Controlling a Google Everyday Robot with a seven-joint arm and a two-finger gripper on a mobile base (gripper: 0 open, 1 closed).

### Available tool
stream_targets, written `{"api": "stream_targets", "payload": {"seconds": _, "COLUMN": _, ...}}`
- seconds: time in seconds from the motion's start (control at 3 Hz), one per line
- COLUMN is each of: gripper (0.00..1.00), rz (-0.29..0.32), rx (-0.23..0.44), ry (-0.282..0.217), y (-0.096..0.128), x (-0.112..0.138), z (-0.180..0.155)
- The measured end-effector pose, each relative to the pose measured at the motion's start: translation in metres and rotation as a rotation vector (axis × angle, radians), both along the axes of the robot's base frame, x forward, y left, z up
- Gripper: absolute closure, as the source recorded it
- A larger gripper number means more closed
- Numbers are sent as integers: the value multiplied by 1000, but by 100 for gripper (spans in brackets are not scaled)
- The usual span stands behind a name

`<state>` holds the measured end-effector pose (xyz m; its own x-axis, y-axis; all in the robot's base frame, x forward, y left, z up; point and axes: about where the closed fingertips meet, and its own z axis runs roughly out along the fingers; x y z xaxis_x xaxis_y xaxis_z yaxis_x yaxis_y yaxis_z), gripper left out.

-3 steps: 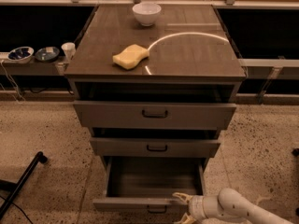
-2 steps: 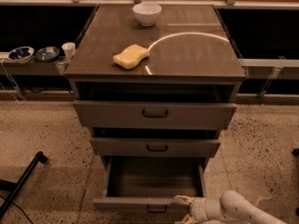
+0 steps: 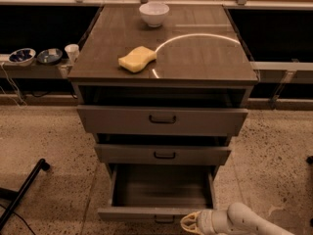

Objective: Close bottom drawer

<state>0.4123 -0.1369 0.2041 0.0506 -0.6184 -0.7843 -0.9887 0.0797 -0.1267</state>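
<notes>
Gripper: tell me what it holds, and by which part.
Cannot be told. The gripper sits low at the front panel of the open bottom drawer, right of its handle; no grasp shows.

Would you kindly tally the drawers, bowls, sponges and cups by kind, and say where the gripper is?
Drawers: 3 (top drawer, middle drawer, bottom drawer)
Bowls: 3 (white bowl, two shelf bowls)
Sponge: 1
Cup: 1
Total: 8
The gripper is at the bottom drawer's front panel, toward its right side.
</notes>
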Motion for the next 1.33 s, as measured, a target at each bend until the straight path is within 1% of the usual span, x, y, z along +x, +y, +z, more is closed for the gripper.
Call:
{"api": "stream_targets", "payload": {"seconds": 0.33, "gripper": 100, "rz": -8, "rx": -2, "ry": 4, "y": 1, "x": 3, "z": -3}}
{"api": "stream_targets", "payload": {"seconds": 0.67, "gripper": 100, "rz": -36, "rx": -11, "ry": 19, "y": 3, "x": 14, "z": -14}}
{"api": "stream_targets", "payload": {"seconds": 1.0, "gripper": 100, "rz": -90, "rx": -6, "ry": 8, "y": 4, "x": 29, "z": -21}}
{"api": "stream_targets", "payload": {"seconds": 1.33, "gripper": 100, "rz": -157, "rx": 7, "ry": -16, "y": 3, "x": 46, "z": -30}}
